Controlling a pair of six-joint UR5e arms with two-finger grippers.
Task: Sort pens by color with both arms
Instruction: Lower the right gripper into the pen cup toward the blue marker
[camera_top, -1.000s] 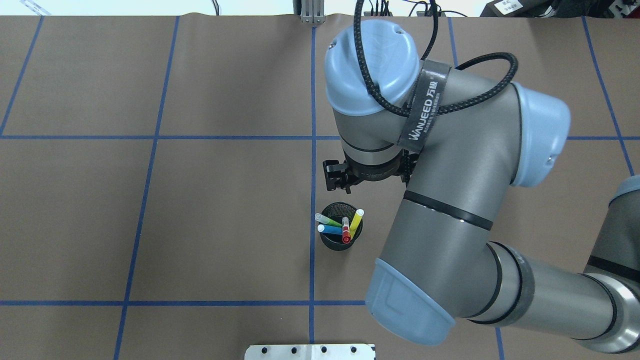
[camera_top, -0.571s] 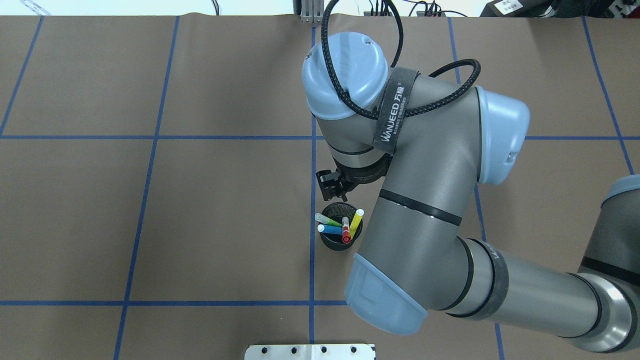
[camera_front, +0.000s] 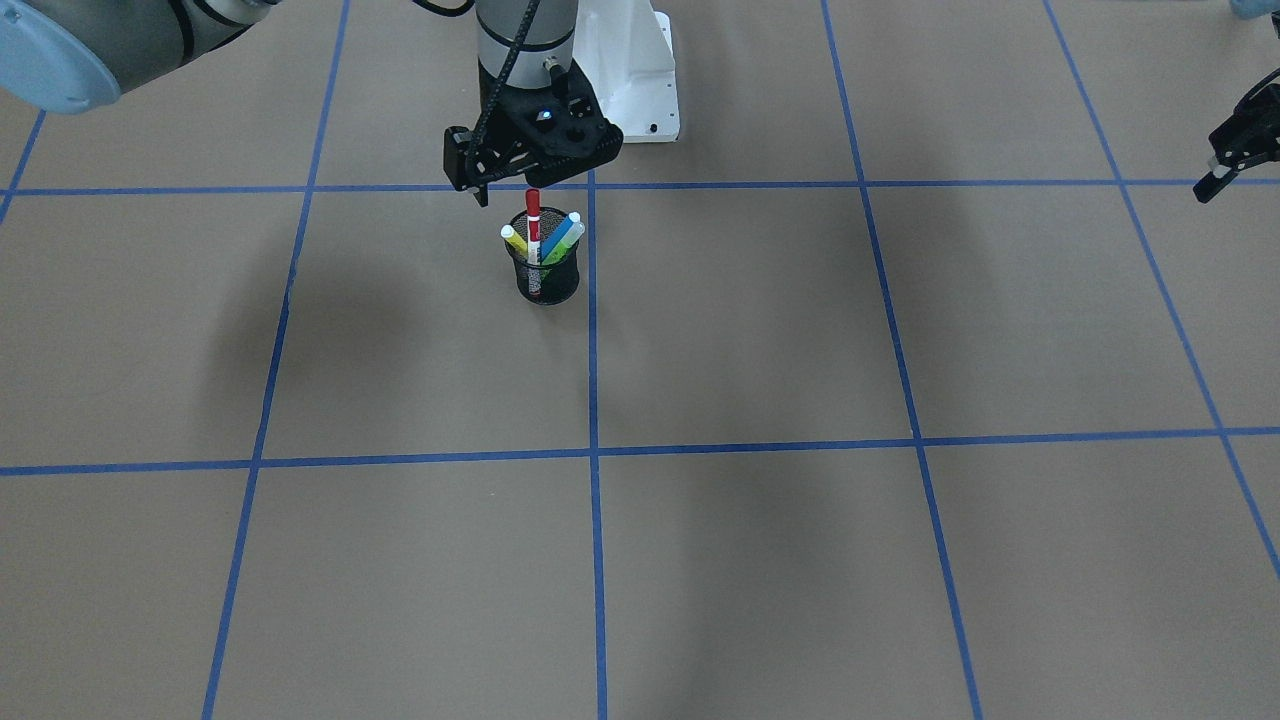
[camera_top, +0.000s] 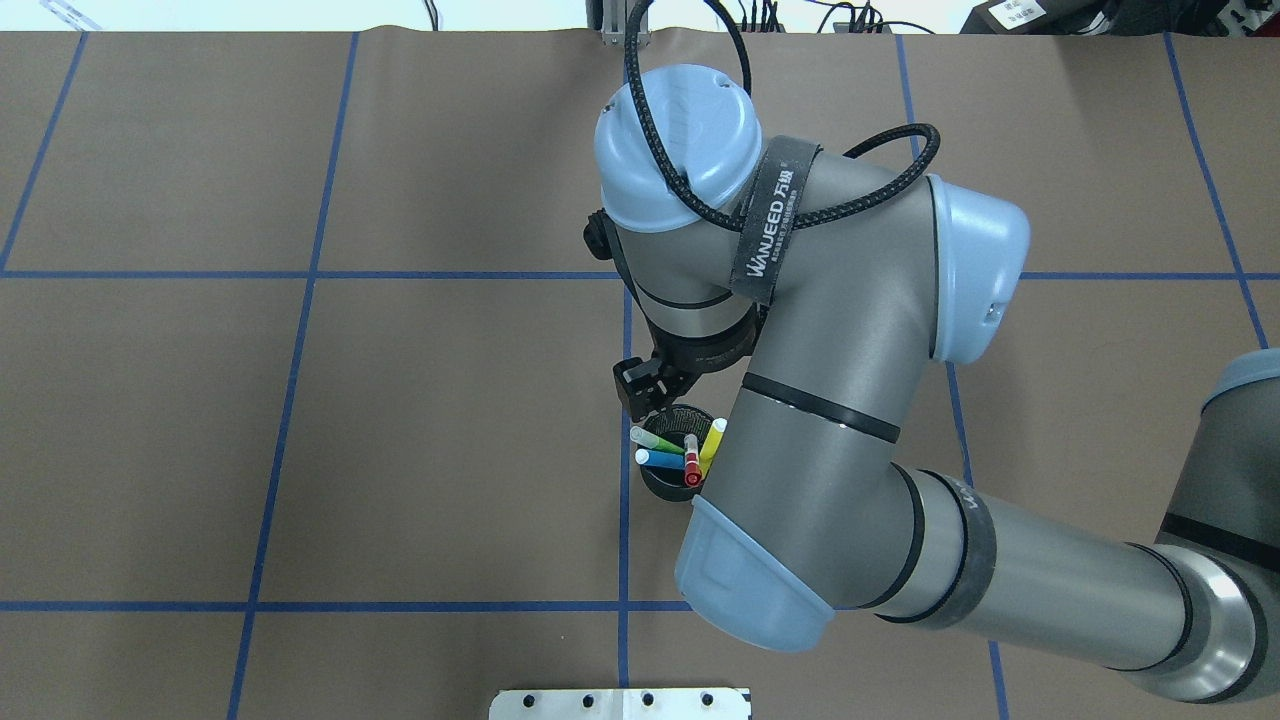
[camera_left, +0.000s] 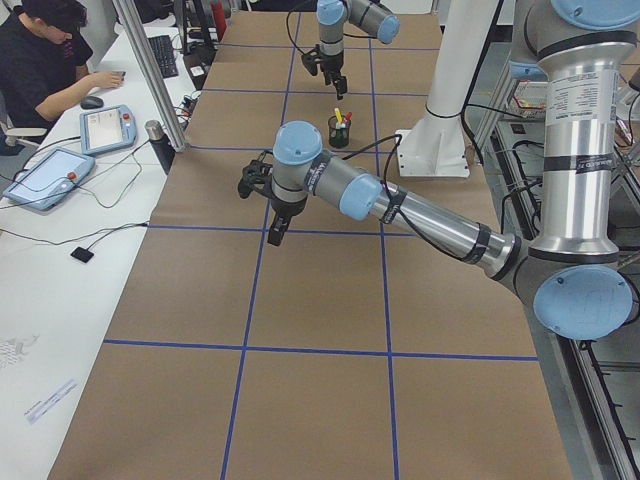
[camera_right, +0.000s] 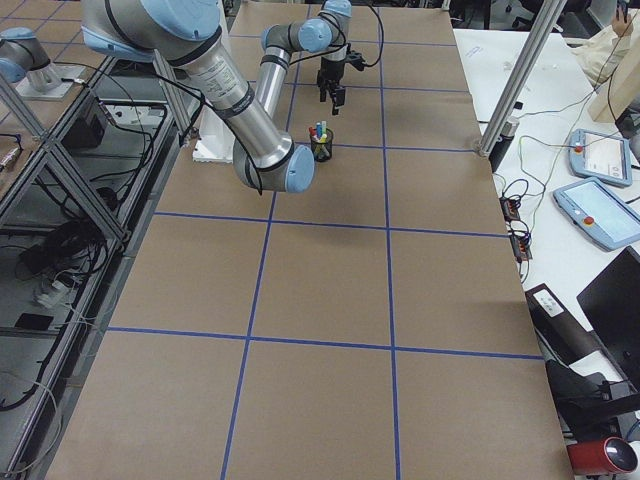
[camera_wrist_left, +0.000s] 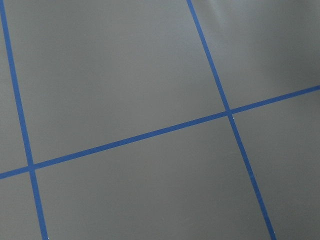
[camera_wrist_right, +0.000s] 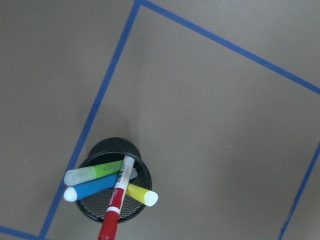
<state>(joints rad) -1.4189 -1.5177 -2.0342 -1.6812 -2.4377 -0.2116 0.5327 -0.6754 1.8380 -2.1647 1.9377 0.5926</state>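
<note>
A black mesh cup (camera_top: 662, 487) stands near the table's middle with the pens upright in it: green (camera_top: 655, 441), blue (camera_top: 660, 458), red-capped (camera_top: 691, 468) and yellow (camera_top: 712, 442). My right gripper (camera_front: 532, 180) hangs open just above the cup (camera_front: 545, 283), with nothing between its fingers, and the red pen's tip (camera_front: 533, 205) is right below it. The right wrist view looks down on the cup (camera_wrist_right: 107, 147) and the pens at its lower edge. Far off on my left side, my left gripper (camera_front: 1215, 180) hovers over bare table, looks open and holds nothing.
The white pedestal base (camera_front: 640, 70) stands behind the cup. Blue tape lines divide the brown table cover into squares. A person sits at a side desk (camera_left: 40, 60) with tablets. The right arm's elbow (camera_top: 750, 580) overhangs the table beside the cup.
My right arm has swung left and nearer, which brought its gripper from behind the cup to right over the cup's far rim. The pens and the cup have not moved.
</note>
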